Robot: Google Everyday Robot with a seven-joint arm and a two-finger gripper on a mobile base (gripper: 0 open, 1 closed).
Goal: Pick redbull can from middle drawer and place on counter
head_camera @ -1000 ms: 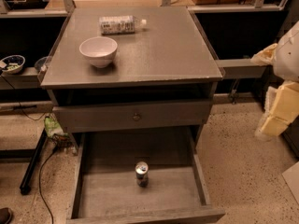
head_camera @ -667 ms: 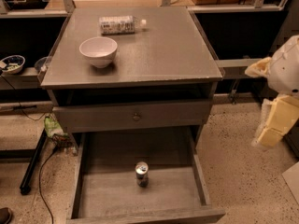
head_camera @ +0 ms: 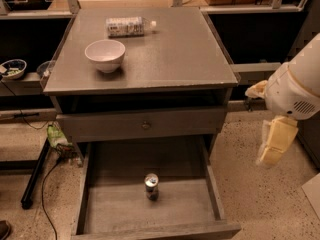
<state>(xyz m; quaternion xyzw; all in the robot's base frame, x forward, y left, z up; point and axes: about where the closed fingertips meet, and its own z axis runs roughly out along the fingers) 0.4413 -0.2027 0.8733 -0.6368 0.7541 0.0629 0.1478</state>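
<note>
The redbull can (head_camera: 151,186) stands upright on the plank floor of the open middle drawer (head_camera: 115,211), near its centre. The counter (head_camera: 175,54) is the grey top of the cabinet above it. My gripper (head_camera: 273,145) hangs from the white arm at the right of the frame, outside the cabinet. It is well to the right of the drawer and above floor level, apart from the can.
A white bowl (head_camera: 105,54) and a clear plastic bottle (head_camera: 128,26) lying on its side sit on the counter's left and back. A closed drawer front with a round knob (head_camera: 145,125) is above the open drawer. Cables and a black stand leg (head_camera: 35,176) lie at the left.
The arm has swung left from the right edge, closer to the cabinet. The can and drawer have not moved.
</note>
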